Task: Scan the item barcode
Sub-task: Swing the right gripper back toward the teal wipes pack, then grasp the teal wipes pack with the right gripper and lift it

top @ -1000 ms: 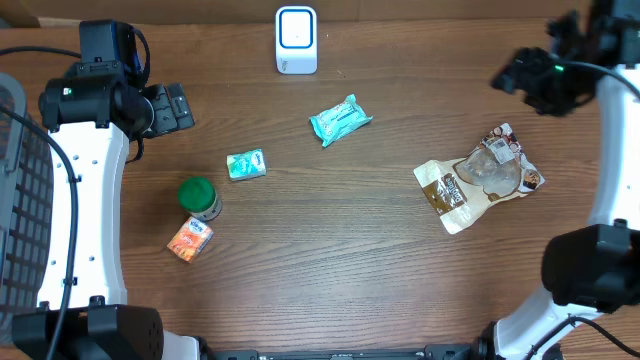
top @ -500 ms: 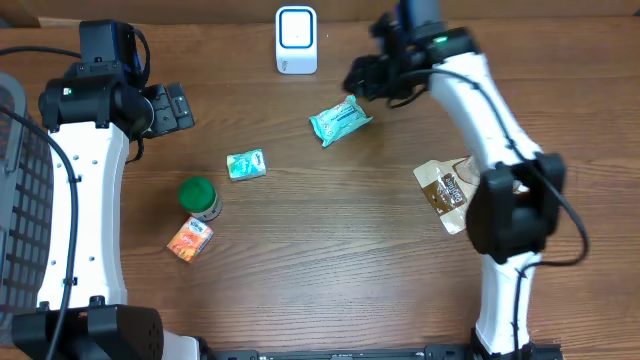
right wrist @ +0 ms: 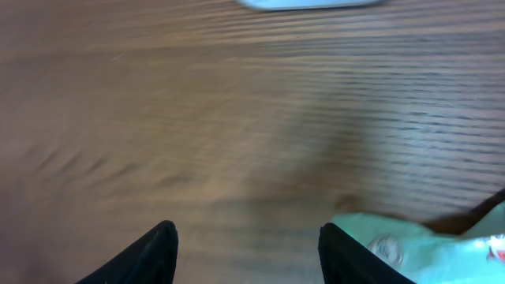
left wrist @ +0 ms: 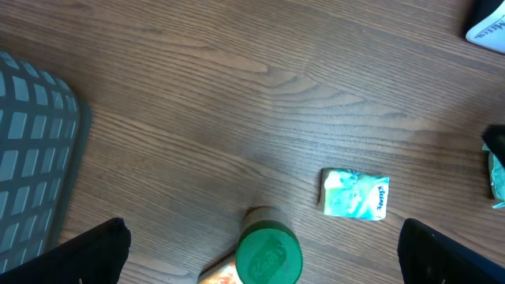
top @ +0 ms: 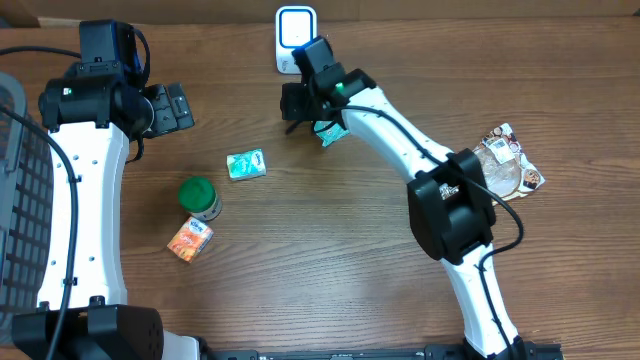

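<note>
A: Right gripper (right wrist: 246,235), state?
B: Fingers spread, nothing between them. Bare counter (right wrist: 158,118) shows under the gap.
A: Item position?
B: Teal packet (right wrist: 446,252) lies flat on the counter, just outside one finger and partly under the right arm. Contact: cannot tell. Scanner (top: 296,40) stands near, at the far edge.
A: Left gripper (top: 178,105)?
B: Spread wide, empty. Tissue pack (left wrist: 355,194) and green-capped bottle (left wrist: 269,254) are in its view.
</note>
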You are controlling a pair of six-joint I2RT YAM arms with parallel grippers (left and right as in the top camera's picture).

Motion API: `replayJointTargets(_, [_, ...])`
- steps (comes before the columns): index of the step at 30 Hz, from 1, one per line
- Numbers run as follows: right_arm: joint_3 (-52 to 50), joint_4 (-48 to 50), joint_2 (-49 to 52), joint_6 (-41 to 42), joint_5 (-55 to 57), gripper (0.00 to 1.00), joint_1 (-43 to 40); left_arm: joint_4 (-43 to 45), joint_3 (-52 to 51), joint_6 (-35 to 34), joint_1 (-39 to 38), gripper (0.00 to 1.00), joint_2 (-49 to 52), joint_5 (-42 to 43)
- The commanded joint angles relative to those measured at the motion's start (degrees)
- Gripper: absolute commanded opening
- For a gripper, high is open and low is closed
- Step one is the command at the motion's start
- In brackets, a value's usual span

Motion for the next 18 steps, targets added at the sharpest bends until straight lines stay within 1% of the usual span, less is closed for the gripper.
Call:
replayJointTargets(1, [0.70,1.36,2.16,8.02,8.11,0.59,-0.48,0.04,1.22,1.09,0.00,0.99,-0.72,0.46])
replayJointTargets(4, [0.70,0.90,2.60,8.00,8.28,0.59,-0.48,0.04,1.22,1.09,0.00,1.00,-0.72,0.46])
replayJointTargets(8, [0.72,-4.00,2.58,7.48,8.26,0.59,-0.68,0.04,1.22,1.09,0.00,1.00,-0.72,0.46])
replayJointTargets(12, [0.76,-13.46,2.40,7.15,7.85,0.59,-0.98,0.04,1.22,1.09,0.00,0.99,-0.72,0.46])
replayJointTargets(13, [0.76,-18.43,2.10,7.15,7.28,0.59,-1.25,0.04,1.22,1.09,0.00,1.00,-0.72,0.48])
replayJointTargets(14, [0.79,-20.83,2.01,7.15,7.17,0.58,-1.40,0.04,1.22,1.09,0.00,1.00,-0.72,0.46])
replayJointTargets(17, [0.83,-26.12,1.05,6.93,7.21,0.57,-1.86,0.04,1.25,1.09,0.00,1.00,-0.72,0.48])
replayJointTargets(18, [0.83,-27.41,0.48,6.54,7.21,0.56,-2.23,0.04,1.22,1.09,0.00,1.00,-0.72,0.46])
